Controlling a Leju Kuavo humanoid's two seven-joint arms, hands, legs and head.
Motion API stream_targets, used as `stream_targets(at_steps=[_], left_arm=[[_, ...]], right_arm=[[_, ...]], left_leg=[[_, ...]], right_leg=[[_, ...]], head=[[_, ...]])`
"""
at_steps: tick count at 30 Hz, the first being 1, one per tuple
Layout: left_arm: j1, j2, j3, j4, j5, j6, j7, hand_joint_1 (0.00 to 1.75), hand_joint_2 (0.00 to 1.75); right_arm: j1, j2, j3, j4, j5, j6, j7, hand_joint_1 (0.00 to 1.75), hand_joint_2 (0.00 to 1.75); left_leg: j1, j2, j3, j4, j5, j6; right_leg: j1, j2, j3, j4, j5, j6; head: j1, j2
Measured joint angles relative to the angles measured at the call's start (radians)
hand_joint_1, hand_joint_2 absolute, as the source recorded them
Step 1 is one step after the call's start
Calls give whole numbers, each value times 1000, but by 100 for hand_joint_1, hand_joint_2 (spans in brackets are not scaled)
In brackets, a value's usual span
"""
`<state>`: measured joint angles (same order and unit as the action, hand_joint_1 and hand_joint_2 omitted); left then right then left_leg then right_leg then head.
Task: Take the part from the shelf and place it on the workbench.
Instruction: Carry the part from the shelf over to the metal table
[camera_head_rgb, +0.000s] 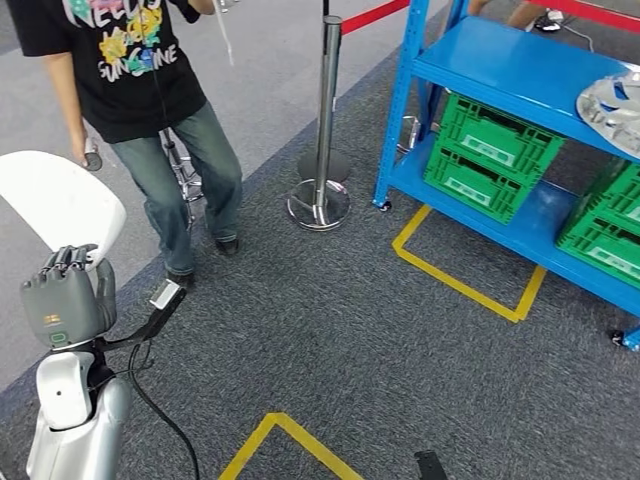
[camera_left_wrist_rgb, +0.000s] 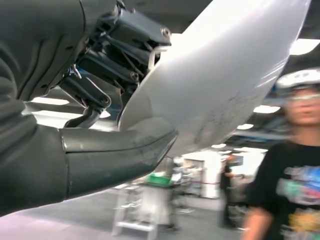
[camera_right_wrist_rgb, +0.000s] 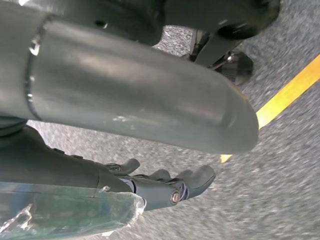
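Observation:
A smooth white curved part (camera_head_rgb: 56, 205) is held up at the far left of the head view, and my left hand (camera_head_rgb: 68, 295) grips its lower edge. In the left wrist view the white part (camera_left_wrist_rgb: 226, 75) sits between the thick grey thumb (camera_left_wrist_rgb: 113, 155) and the darker fingers (camera_left_wrist_rgb: 113, 55). The blue shelf (camera_head_rgb: 521, 75) stands at the upper right, well away from that hand. My right hand (camera_right_wrist_rgb: 158, 185) hangs over the grey carpet with its fingers stretched out and nothing in them.
A person in a black printed T-shirt (camera_head_rgb: 128, 60) stands close by the held part. A metal stanchion post (camera_head_rgb: 324, 120) rises left of the shelf. Green crates (camera_head_rgb: 490, 150) fill the lower shelf, and a plastic-wrapped silver part (camera_head_rgb: 611, 105) lies on top. Yellow tape (camera_head_rgb: 460, 285) marks the carpet.

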<state>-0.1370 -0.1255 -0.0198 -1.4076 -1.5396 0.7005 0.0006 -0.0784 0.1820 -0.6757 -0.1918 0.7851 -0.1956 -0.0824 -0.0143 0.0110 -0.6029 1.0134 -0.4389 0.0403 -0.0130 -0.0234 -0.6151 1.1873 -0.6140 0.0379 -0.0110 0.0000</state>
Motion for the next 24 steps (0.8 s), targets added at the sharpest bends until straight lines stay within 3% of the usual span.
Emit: stream_targets(at_steps=[2, 3, 4, 5, 7, 9, 11, 13, 15, 17, 18, 19, 20, 22, 24], left_arm=[[4, 26, -20, -1, 0, 0, 63, 175, 175], [6, 42, -32, -1, 0, 0, 93, 175, 175], [8, 56, -42, -1, 0, 0, 115, 175, 175], [8, 68, -51, -2, -1, 0, 130, 175, 175], [8, 85, -68, -2, -1, 0, 144, 175, 175], [10, 100, -80, -4, -1, 0, 149, 175, 175], [14, 115, -87, -6, -1, 0, 151, 175, 175], [14, 125, -91, -9, -1, 0, 152, 175, 175], [12, 132, -97, -11, -1, 0, 152, 175, 175], [14, 136, -101, -11, -1, 0, 152, 175, 175], [16, 138, -102, -11, -1, 0, 153, 175, 175], [17, 140, -102, -11, -1, 0, 153, 175, 175], [18, 142, -102, -11, -1, 0, 153, 175, 175], [16, 144, -103, -11, -1, 0, 154, 175, 175], [14, 145, -105, -13, -1, 0, 154, 175, 175]], right_arm=[[4, 0, -3, 0, 5, 1, 0, 0, 0], [6, 0, -4, 0, 6, 1, 0, 0, 0], [8, 0, -4, 0, 8, 1, 0, 0, 0], [9, 0, -4, 0, 9, 1, 0, 0, 0], [9, 0, -6, 0, 11, 2, 0, 0, 0], [7, -1, -8, 0, 11, 2, 0, 0, 0], [5, 0, -10, 0, 12, 3, -1, 0, 0], [5, 1, -10, 0, 13, 3, -1, 0, 0], [6, 2, -10, 0, 13, 4, -1, 0, 0], [8, 2, -11, 0, 14, 3, -1, 0, 0], [8, 2, -12, 0, 14, 3, -1, 0, 0], [8, 2, -12, 0, 14, 3, -1, 0, 0], [8, 2, -12, 0, 14, 3, -1, 0, 0], [8, 2, -12, 0, 14, 4, -1, 0, 0], [7, 2, -13, 0, 14, 4, -1, 0, 0]], left_leg=[[0, -27, 2, 1, -2, 3], [0, -42, 4, 1, -3, 3], [1, -58, 7, 2, -4, 2], [1, -73, 11, 2, -7, 0], [2, -98, 15, 6, -13, -8], [6, -119, 9, 8, -12, -20], [10, -133, 3, 8, -11, -31], [9, -101, -11, 38, -33, -42], [9, -46, -62, 143, -86, -53], [15, -26, -126, 261, -125, -61], [18, -23, -140, 283, -121, -64], [20, -20, -134, 265, -97, -66], [21, -11, -108, 210, -59, -65], [15, 30, -40, 76, -1, -60], [5, 57, -10, 12, 7, -46]], right_leg=[[1, 20, -71, 114, -29, 1], [1, 22, -87, 126, -16, 1], [1, 24, -82, 96, 19, 0], [-1, 31, -60, 34, 65, -1], [-5, 69, -4, -96, 126, -5], [-6, 94, 24, -150, 132, -10], [-5, 80, 30, -159, 134, -17], [-8, 59, 37, -168, 136, -27], [-8, 35, 44, -172, 134, -36], [-7, 11, 47, -172, 129, -39], [-7, -1, 49, -172, 126, -38], [-7, -12, 53, -172, 123, -37], [-7, -24, 58, -172, 119, -36], [-4, -44, 70, -172, 110, -28], [1, -63, 75, -173, 103, -18]], head=[[4, 0], [4, 0], [4, 0], [4, 0], [4, 0], [3, 0], [3, 0], [-1, 0], [-7, 0], [-8, 0], [-9, 0], [-8, 0], [-9, 0], [-9, 0], [-8, 0]])
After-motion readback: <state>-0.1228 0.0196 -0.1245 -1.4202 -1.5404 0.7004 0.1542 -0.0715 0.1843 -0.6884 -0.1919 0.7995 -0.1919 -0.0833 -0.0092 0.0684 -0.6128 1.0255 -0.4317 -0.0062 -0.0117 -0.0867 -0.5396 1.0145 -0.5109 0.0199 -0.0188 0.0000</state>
